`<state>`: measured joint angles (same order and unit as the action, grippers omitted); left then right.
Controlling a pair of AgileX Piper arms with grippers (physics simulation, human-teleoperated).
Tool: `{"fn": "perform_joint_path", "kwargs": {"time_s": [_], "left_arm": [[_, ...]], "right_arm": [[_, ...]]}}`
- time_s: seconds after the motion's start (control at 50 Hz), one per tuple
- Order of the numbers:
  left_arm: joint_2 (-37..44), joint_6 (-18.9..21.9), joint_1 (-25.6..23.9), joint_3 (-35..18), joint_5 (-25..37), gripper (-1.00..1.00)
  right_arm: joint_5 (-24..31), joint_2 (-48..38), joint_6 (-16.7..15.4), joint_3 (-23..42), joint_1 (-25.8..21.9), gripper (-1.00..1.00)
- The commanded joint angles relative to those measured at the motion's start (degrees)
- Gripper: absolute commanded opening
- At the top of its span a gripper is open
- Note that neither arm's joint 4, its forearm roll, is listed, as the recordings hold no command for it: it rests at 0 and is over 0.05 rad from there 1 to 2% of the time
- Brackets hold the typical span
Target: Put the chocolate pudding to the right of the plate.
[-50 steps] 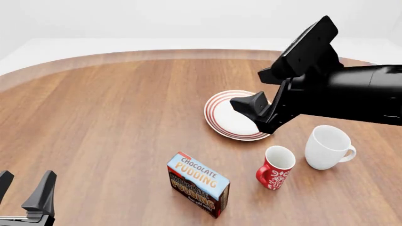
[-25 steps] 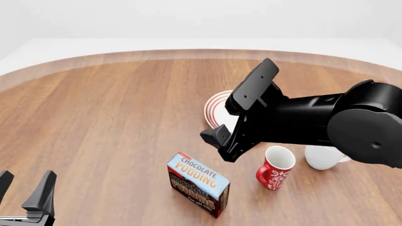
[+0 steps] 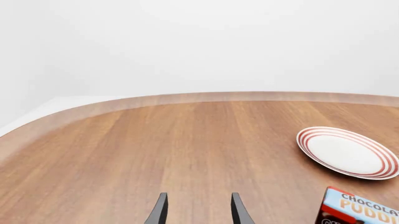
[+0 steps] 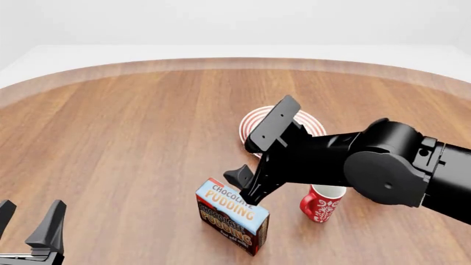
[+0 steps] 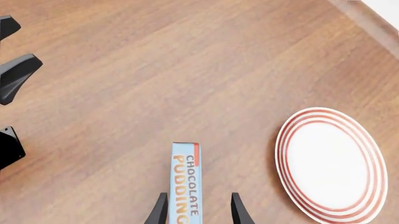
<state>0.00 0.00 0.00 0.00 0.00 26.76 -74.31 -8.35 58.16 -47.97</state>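
Two pincers show. The right pincer (image 4: 246, 185) hangs directly over the chocolate pudding (image 4: 231, 215), its fingers (image 5: 160, 210) spread apart, one to each side of the carton's narrow top in the right wrist view, not clamped on it. The pudding stands on its long edge on the wooden worktop (image 4: 118, 138), at about seven o'clock from the plate (image 4: 254, 124), well apart from it. A red mug (image 4: 321, 203) sits at three o'clock from the carton. The left pincer (image 4: 30, 232) waits spread wide and holding nothing at the worktop's near-left edge.
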Motion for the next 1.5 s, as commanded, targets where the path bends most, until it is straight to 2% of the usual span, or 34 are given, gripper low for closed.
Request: {"fn": "perform_joint_path", "kwargs": {"time_s": [0.02,0.58,1.12,1.5], "left_arm": [[0.0,0.0,0.0,0.0,0.0,1.0],[0.0,0.0,0.0,0.0,0.0,1.0],[0.0,0.0,0.0,0.0,0.0,1.0],[0.0,0.0,0.0,0.0,0.0,1.0]], "right_arm": [[-2.75,-2.98,0.4,-1.33,-0.35,1.0],[-5.97,-7.02,3.04,-2.33,-2.4,1.0],[-9.58,-10.67,4.88,-5.69,-1.71,1.0],[-12.42,-13.45,8.11,-7.44,-2.45,1.0]]}}
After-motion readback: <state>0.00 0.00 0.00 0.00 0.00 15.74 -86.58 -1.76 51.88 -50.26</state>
